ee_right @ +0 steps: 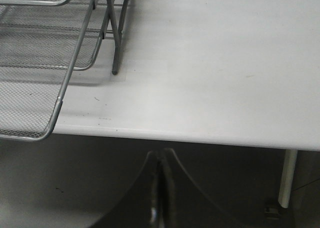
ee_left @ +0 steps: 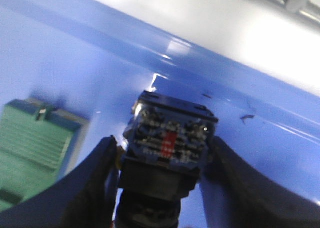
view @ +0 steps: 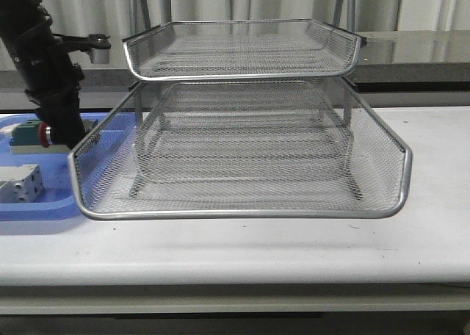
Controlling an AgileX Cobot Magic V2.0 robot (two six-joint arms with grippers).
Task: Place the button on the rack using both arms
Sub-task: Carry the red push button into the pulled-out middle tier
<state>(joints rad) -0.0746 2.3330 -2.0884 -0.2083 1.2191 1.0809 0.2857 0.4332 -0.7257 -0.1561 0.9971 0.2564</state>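
The rack [view: 242, 122] stands on the white table [view: 294, 247], its lowest tier reaching toward the front edge; the near left corner of that tier sits just beside the left arm and overlaps the blue tray [view: 29, 211] in the front view. The blue tray lies at the table's left end and carries a green block-shaped part [view: 24, 134] and a white terminal block [view: 20, 182] nearer the front.

The left gripper [ee_left: 165, 160] is down over the blue tray, its two fingers [ee_left: 95, 178] pressed against either side of the button [ee_left: 170, 143], gripping it. The button's dark rear block faces the wrist camera (a red strip and pale markings show on it, too blurred to read). In the front view its red head [view: 46, 134] shows beside the arm, close to the green part.

The right gripper [ee_right: 159, 188] hangs beyond the table's edge, well apart from the rack, its fingers closed together with nothing between them.

No legible brand or label anywhere.
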